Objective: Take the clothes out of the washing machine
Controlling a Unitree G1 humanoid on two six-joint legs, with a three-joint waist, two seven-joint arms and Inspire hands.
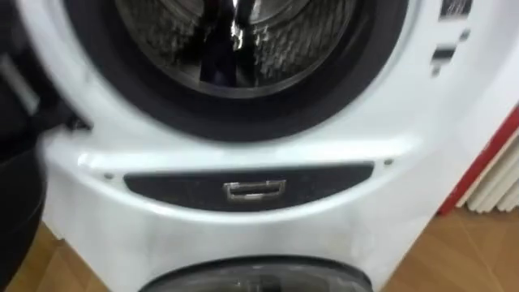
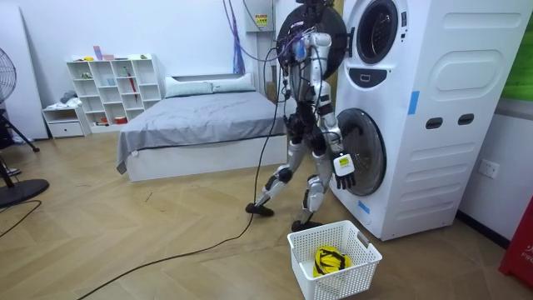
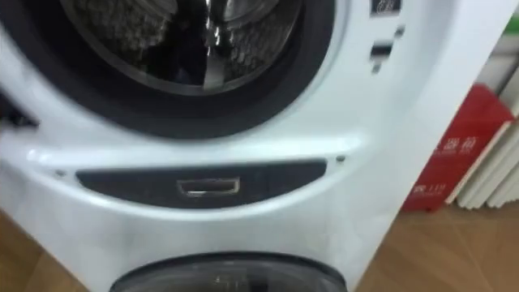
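Observation:
The upper washing machine's round opening (image 1: 235,89) is right in front of me, its metal drum (image 1: 162,40) showing inside. A dark bluish shape (image 1: 219,61) hangs in the drum; I cannot tell whether it is cloth. In the room view I stand upright facing the stacked white machines (image 2: 433,108). My right hand (image 2: 344,169) hangs low beside the lower machine's door (image 2: 366,150), fingers relaxed and holding nothing. A white basket (image 2: 363,247) on the floor by my feet holds a yellow and black cloth (image 2: 330,260).
The upper door (image 1: 16,178) stands open at my left. A dark panel with a small handle (image 1: 254,190) runs below the opening. A red object (image 3: 454,162) and white slats (image 3: 496,174) stand right of the machines. A bed (image 2: 200,117) and shelves (image 2: 112,87) are behind me.

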